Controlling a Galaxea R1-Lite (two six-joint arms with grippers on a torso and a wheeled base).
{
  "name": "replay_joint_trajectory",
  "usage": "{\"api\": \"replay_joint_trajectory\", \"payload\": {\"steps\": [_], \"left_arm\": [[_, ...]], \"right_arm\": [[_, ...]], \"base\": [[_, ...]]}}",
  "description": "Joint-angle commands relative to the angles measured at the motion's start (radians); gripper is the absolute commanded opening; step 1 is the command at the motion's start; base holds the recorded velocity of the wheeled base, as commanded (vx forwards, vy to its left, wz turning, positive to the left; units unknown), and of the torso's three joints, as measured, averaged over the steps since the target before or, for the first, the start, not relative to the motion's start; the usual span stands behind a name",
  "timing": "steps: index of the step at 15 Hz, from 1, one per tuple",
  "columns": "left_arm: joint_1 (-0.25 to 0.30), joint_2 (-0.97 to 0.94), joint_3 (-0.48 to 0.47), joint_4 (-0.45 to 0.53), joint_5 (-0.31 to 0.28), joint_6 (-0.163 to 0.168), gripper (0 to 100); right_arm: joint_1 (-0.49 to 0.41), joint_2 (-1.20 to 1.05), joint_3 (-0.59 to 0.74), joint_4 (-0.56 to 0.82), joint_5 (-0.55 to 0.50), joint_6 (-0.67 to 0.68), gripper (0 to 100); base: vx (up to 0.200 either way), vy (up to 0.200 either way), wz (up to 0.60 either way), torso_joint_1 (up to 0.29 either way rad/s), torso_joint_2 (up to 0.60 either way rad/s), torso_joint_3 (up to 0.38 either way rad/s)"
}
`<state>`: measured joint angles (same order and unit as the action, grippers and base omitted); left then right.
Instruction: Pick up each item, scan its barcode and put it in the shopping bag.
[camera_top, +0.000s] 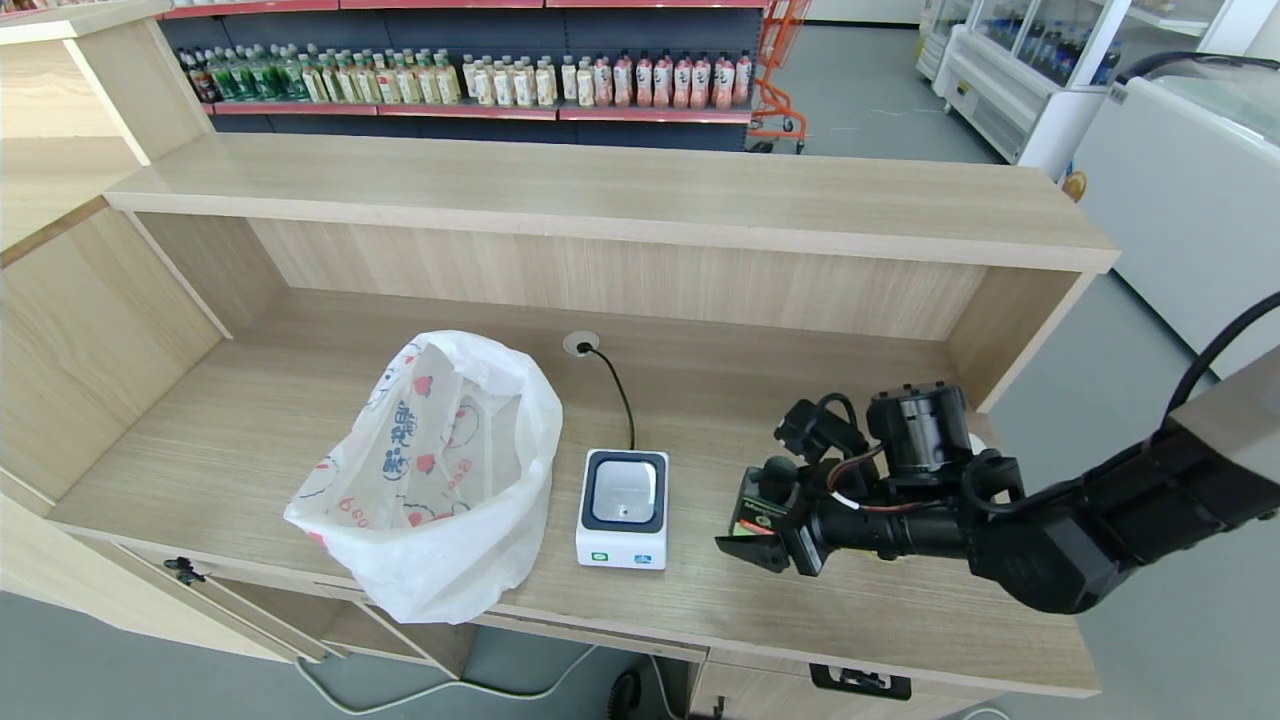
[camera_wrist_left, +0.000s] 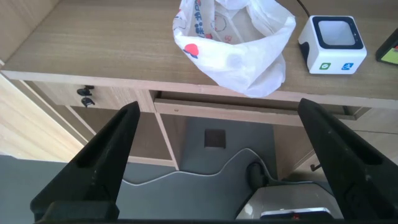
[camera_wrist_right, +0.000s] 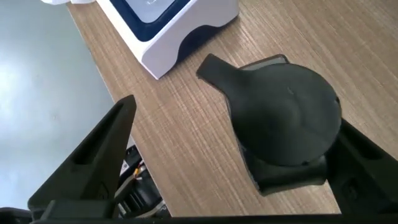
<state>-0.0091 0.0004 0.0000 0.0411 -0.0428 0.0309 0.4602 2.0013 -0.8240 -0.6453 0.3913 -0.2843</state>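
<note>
A white plastic shopping bag (camera_top: 430, 470) (camera_wrist_left: 233, 43) stands open on the wooden counter, left of the white barcode scanner (camera_top: 622, 505) (camera_wrist_left: 333, 43) (camera_wrist_right: 168, 25). Right of the scanner sits a dark item with a round black cap (camera_wrist_right: 286, 118) and a green and red label (camera_top: 752, 515). My right gripper (camera_top: 760, 530) (camera_wrist_right: 236, 118) is open low over the counter. Its fingers straddle this item, one finger close against it and the other well apart. My left gripper (camera_wrist_left: 219, 106) hangs open and empty above the counter's front edge, in front of the bag.
A black cable (camera_top: 615, 390) runs from the scanner to a grommet (camera_top: 580, 344) at the back. A raised shelf (camera_top: 600, 195) and side walls enclose the counter (camera_top: 250, 420). A drawer front (camera_wrist_left: 249, 112) lies under the edge. Bare wood lies right of the item.
</note>
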Motion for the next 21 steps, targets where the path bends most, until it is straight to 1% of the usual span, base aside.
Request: {"api": "replay_joint_trajectory", "payload": {"steps": [1,2,3,4,9,13,15,17,18,19,20,21], "left_arm": [[0.000,0.000,0.000,0.000,0.000,0.000,100],[0.000,0.000,0.000,0.000,0.000,0.000,100],[0.000,0.000,0.000,0.000,0.001,0.000,100],[0.000,0.000,0.000,0.000,0.000,0.000,100],[0.000,0.000,0.000,0.000,0.000,0.000,100],[0.000,0.001,0.000,0.000,0.000,0.000,100],[0.000,0.000,0.000,0.000,0.000,0.000,100],[0.000,0.000,0.000,0.000,0.000,0.000,100],[0.000,0.000,0.000,0.000,0.000,0.000,100],[0.000,0.000,0.000,0.000,0.000,0.000,100],[0.000,0.000,0.000,-0.001,0.000,0.000,100],[0.000,0.000,0.000,-0.001,0.001,0.000,100]], "right_arm": [[0.006,0.051,-0.012,-0.036,0.003,-0.001,100],[0.009,0.067,-0.012,-0.070,0.012,0.000,100],[0.008,0.083,-0.007,-0.109,0.044,0.000,100],[0.008,0.094,-0.007,-0.131,0.064,-0.003,0],[-0.012,0.094,0.014,-0.132,0.046,-0.038,0],[-0.049,0.004,0.062,-0.128,0.044,-0.024,0],[-0.054,-0.084,0.071,-0.128,0.044,0.060,0],[-0.038,-0.208,0.052,-0.119,0.049,0.204,0],[-0.015,-0.292,0.020,-0.063,0.044,0.270,0],[-0.003,-0.337,0.002,-0.023,0.041,0.289,0],[0.005,-0.472,-0.023,0.087,0.037,0.290,0],[0.003,-0.550,-0.024,0.136,0.009,0.266,0]], "base": [[0.000,0.000,0.00,0.000,0.00,0.000],[0.000,0.000,0.00,0.000,0.00,0.000],[0.000,0.000,0.00,0.000,0.00,0.000],[0.000,0.000,0.00,0.000,0.00,0.000],[0.000,0.000,0.00,0.000,0.00,0.000],[0.000,0.000,0.00,0.000,0.00,0.000],[0.000,0.000,0.00,0.000,0.00,0.000],[0.000,0.000,0.00,0.000,0.00,0.000],[0.000,0.000,0.00,0.000,0.00,0.000],[0.000,0.000,0.00,0.000,0.00,0.000],[0.000,0.000,0.00,0.000,0.00,0.000],[0.000,0.000,0.00,0.000,0.00,0.000]]}}
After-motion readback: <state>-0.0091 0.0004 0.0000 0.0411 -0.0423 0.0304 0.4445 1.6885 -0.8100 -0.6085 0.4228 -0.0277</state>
